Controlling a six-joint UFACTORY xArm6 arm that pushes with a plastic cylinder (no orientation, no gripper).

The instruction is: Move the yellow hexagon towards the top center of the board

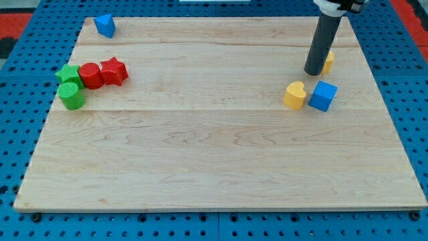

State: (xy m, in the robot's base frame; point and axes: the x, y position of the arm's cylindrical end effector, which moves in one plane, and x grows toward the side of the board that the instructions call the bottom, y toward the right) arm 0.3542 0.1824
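Note:
The yellow hexagon (328, 61) sits near the board's right edge in the upper part of the view, mostly hidden behind my rod. My tip (313, 71) rests on the board right against the hexagon's left side. Below the tip lie a yellow heart (295, 95) and, touching its right, a blue cube (324, 96).
At the view's left a green star (68, 74), a green cylinder (71, 96), a red cylinder (90, 75) and a red star (114, 71) form a tight cluster. A blue triangular block (104, 25) sits at the top left corner. The wooden board (214, 147) lies on blue pegboard.

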